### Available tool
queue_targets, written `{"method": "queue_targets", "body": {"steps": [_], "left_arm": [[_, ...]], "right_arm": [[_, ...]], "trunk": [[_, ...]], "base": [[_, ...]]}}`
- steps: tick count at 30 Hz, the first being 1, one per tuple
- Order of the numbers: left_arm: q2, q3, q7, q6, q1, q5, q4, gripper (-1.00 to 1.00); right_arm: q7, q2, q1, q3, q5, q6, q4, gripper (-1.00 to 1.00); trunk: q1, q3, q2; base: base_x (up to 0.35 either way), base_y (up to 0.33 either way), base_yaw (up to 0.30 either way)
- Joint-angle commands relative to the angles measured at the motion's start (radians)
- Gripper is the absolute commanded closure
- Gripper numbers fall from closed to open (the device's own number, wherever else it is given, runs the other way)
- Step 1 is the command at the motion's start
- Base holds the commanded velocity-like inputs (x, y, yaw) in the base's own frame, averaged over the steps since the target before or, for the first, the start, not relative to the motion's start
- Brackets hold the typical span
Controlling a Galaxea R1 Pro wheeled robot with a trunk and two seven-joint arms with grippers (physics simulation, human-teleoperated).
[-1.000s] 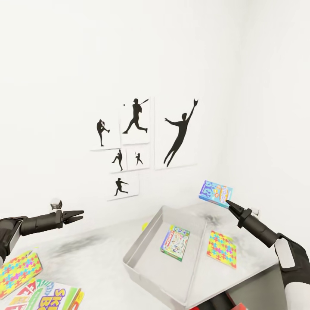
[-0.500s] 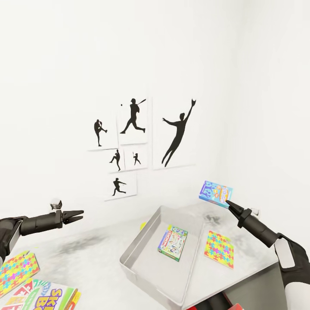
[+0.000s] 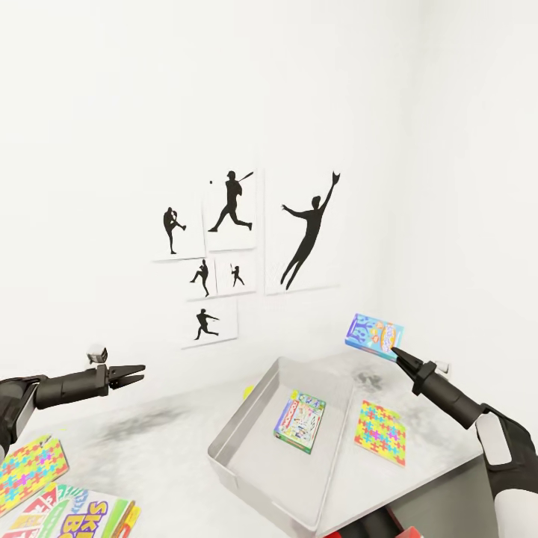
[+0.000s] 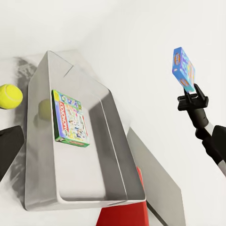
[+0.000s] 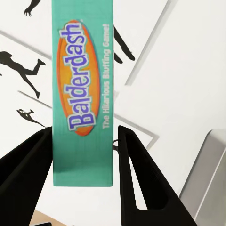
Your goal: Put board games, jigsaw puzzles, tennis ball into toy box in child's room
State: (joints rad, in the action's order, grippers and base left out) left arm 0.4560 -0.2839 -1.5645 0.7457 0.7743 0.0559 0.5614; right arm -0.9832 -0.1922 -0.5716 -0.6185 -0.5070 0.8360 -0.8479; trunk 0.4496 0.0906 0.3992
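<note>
The right gripper [image 3: 396,351] held the blue game [image 3: 374,335] up in the air above the far corner of the toy box [image 3: 246,418]; in the right wrist view the game's teal edge, lettered "Balderdash" [image 5: 83,94], stood between the two black fingers [image 5: 134,174], which were clamped on its lower end, most of the box sticking out past the tips; the left gripper [image 3: 133,373] hung over the table [image 3: 157,448] with nothing in it, its fingers wide open; the pastel game [image 3: 301,421] lay flat inside the toy box; one puzzle [image 3: 382,432] lay on the table just beside the box on the right, another puzzle [image 3: 28,471] near the left edge beside the SKIP-BO box [image 3: 78,515]; the ball [image 4: 9,96] sat on the table just behind the toy box
</note>
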Motion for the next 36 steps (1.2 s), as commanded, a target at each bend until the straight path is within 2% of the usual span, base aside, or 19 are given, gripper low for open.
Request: {"method": "queue_targets", "body": {"steps": [1, 8, 12, 14, 17, 19, 27, 29, 31, 36], "left_arm": [[0.0, -0.002, -0.006, 0.011, 0.0, 0.006, 0.0, -1.0], [0.0, -0.002, -0.006, 0.011, 0.0, 0.006, 0.0, -1.0], [0.0, -0.003, -0.006, 0.011, 0.0, 0.007, 0.0, -1.0], [0.0, -0.003, -0.006, 0.011, 0.0, 0.007, 0.0, -1.0], [0.0, -0.003, -0.006, 0.011, 0.0, 0.007, 0.0, -1.0], [0.0, -0.003, -0.006, 0.011, 0.0, 0.007, 0.0, -1.0], [0.0, -0.002, -0.006, 0.011, 0.0, 0.005, 0.0, -1.0], [-0.001, 0.0, -0.006, 0.011, 0.0, 0.003, 0.0, -1.0], [-0.001, 0.001, -0.006, 0.011, 0.0, 0.003, 0.0, -1.0], [-0.001, 0.002, -0.006, 0.011, 0.0, 0.002, 0.0, -1.0]], "right_arm": [[-0.002, 0.0, -0.001, -0.001, -0.001, 0.005, 0.0, 1.0], [0.031, 0.009, -0.001, 0.004, -0.001, 0.006, 0.0, 1.0], [0.04, 0.011, -0.001, 0.022, -0.001, 0.009, 0.0, 1.0], [0.051, 0.013, -0.001, 0.058, 0.001, 0.012, 0.0, 1.0], [0.128, 0.014, -0.001, 0.154, -0.007, 0.016, 0.002, 1.0], [0.168, 0.015, -0.002, 0.18, -0.011, 0.019, 0.002, 1.0], [0.21, 0.019, -0.001, 0.206, -0.023, 0.038, 0.004, 1.0], [0.212, 0.03, -0.001, 0.208, -0.041, 0.045, 0.006, 1.0], [0.214, 0.055, -0.001, 0.208, -0.072, 0.071, 0.005, 1.0], [0.216, 0.098, -0.001, 0.211, -0.1, 0.114, -0.004, 1.0]], "trunk": [[0.0, 0.0, 0.001], [0.0, 0.0, 0.001], [0.0, 0.0, 0.001], [0.0, 0.0, 0.001], [0.0, 0.0, 0.001], [0.0, 0.0, 0.001], [0.0, 0.0, 0.001], [0.0, 0.0, 0.001], [0.0, 0.0, 0.001], [0.0, 0.0, 0.001]], "base": [[0.0, 0.0, 0.0], [0.0, 0.0, 0.0], [0.0, 0.0, 0.0], [0.0, 0.0, 0.0], [0.0, 0.0, 0.0], [0.0, 0.0, 0.0], [0.0, 0.0, 0.0], [0.0, 0.0, 0.0], [0.0, 0.0, 0.0], [0.0, 0.0, 0.0]]}}
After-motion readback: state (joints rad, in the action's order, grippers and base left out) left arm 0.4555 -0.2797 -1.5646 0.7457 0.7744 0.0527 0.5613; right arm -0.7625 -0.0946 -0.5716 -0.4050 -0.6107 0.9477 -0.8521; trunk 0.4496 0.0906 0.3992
